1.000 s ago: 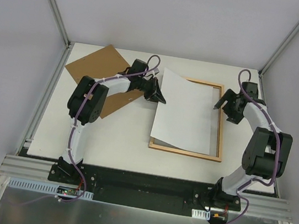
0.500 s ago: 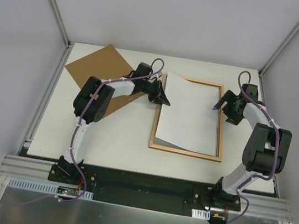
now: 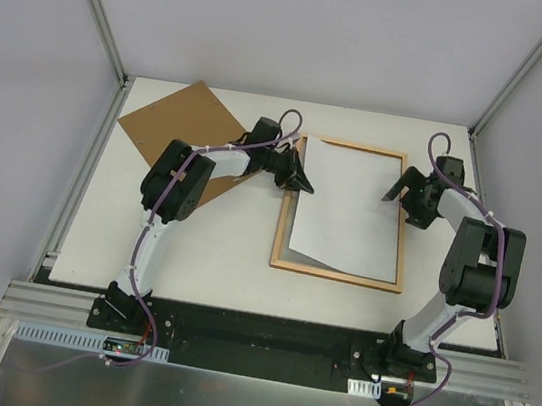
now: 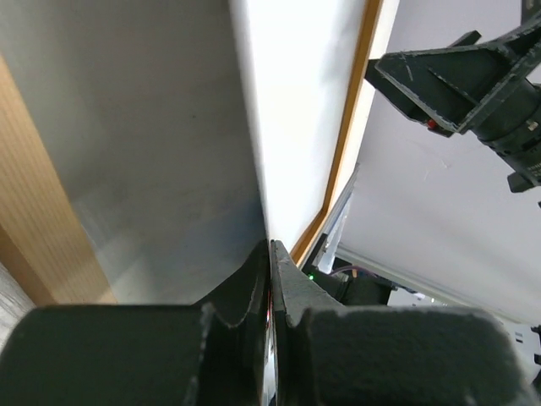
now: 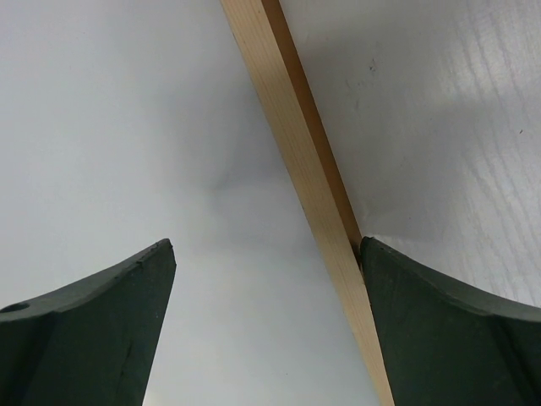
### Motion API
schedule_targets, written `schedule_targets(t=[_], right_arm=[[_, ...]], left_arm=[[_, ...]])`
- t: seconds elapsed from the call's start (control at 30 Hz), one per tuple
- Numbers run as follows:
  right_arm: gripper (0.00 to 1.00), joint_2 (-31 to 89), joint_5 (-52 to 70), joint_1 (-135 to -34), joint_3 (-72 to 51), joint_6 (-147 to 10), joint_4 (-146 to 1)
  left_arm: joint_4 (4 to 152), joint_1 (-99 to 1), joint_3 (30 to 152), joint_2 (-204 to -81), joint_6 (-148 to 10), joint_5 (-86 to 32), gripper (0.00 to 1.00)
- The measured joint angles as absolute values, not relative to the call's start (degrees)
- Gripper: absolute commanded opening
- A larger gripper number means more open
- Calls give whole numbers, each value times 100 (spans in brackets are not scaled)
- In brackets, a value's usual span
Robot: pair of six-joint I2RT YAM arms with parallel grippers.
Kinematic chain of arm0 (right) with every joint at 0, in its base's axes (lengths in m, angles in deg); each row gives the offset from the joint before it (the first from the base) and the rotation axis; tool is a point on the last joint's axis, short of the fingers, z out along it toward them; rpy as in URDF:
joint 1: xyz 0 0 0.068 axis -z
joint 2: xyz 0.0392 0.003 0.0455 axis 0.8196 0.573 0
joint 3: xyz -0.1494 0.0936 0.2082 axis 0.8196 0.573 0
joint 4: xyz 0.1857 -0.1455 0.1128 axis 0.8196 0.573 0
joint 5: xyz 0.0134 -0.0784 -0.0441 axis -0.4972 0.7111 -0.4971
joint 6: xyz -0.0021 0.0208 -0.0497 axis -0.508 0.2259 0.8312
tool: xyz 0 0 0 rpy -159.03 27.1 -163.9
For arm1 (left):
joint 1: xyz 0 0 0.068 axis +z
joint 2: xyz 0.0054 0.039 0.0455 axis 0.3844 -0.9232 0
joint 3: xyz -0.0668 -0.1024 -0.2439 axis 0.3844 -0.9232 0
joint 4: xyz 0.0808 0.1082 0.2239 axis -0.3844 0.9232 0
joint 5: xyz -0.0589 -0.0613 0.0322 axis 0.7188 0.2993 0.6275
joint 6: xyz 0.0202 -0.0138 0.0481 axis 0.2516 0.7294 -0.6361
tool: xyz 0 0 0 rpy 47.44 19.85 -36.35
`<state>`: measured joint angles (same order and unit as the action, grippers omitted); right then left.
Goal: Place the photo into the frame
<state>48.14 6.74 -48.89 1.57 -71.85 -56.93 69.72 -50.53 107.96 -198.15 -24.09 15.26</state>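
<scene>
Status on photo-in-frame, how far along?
Done: photo, white side up, lies over the frame. In hand: left tool is shut on the photo's left edge; right tool is open at the frame's right rail. Left: lower-left corner looks lifted; seat it flat, release.

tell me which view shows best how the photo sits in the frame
The top external view: the whole photo is in view, slightly askew, its upper-left corner still over the frame's top rail. The left wrist view shows only its pinched edge; the right wrist view shows just its blank surface beside one frame rail.

A brown board [image 3: 185,135] lies on the white table [image 3: 213,256].
</scene>
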Motion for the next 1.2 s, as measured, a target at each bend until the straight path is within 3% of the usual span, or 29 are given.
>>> schedule_targets(t=[0.13, 0.23, 0.5, 0.87, 1.2], right_arm=[[93, 4843, 654, -4889, 157, -7183, -5733], [93, 4891, 630, -4884, 157, -7183, -5741], [94, 4974, 562, -4878, 153, -7178, -5739], [94, 5179, 484, -4924, -83, -7172, -5724], [94, 5354, 562, -5346, -300, -7150, -5733]], left_arm=[[6977, -5077, 10820, -19928, -2389, 1522, 5], [6983, -5075, 10820, -19931, -2411, 1520, 23], [7385, -5022, 10734, -19778, -2748, 1262, 46], [7799, -4598, 9836, -18510, -3246, 871, 49], [8352, -4161, 8811, -17677, -3469, -170, 47]])
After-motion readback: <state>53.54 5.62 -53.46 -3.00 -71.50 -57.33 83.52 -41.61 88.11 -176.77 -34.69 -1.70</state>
